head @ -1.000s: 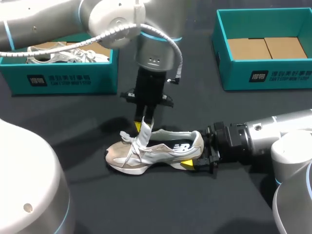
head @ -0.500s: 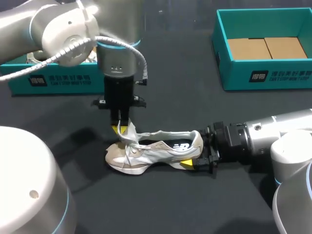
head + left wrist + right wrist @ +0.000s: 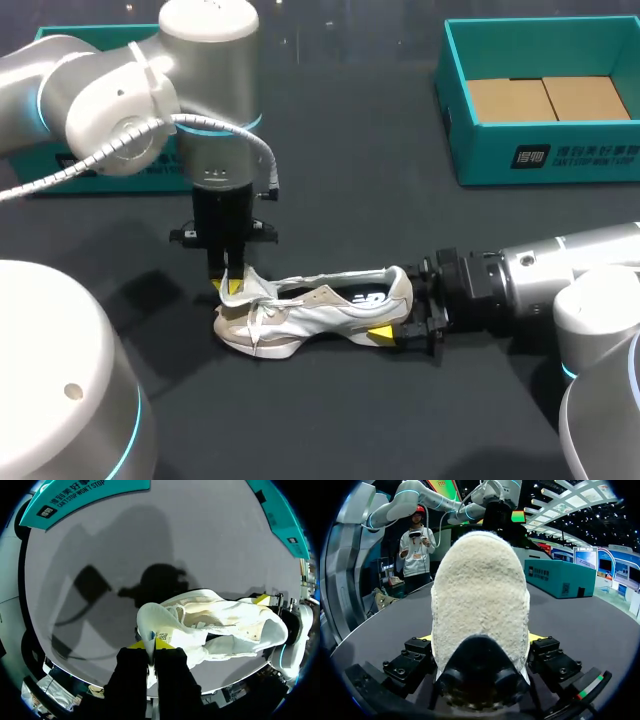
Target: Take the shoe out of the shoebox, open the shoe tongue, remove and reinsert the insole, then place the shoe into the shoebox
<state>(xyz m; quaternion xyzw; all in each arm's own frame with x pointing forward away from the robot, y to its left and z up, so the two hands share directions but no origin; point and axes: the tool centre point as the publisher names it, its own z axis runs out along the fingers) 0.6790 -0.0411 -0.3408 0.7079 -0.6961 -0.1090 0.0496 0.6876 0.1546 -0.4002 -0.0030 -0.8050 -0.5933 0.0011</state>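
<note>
Dark matte tabletop [image 3: 330, 420], flat, low glare; shoe shadows read clearly on it. Open teal shoebox [image 3: 452, 110] sits far right with a cardboard floor, well apart from the work. Another teal box [image 3: 90, 495] is beyond the left arm.

Sneaker [image 3: 310, 312] lies on its sole mid-table, toe toward my left, out of both boxes.

Left gripper [image 3: 230, 284] comes straight down over the forefoot. Fingers are narrow, pinching the tongue [image 3: 155, 622] by its top edge, and the tongue is folded up and forward. Right gripper [image 3: 402, 322] comes in level from the right and clamps the heel [image 3: 480, 595] from both sides.

Handling, my read:
- Shoe looks light. Upper is soft, sole stiff enough to act as the anchor, so the heel counter is the right place to hold.
- Tongue is thin and floppy and could slip from a narrow pinch.
- Laces [image 3: 262, 318] are loose over the vamp, a snag risk.
- Insole is visible inside and probably thin and bendy. Take it at the heel-end edge.
</note>
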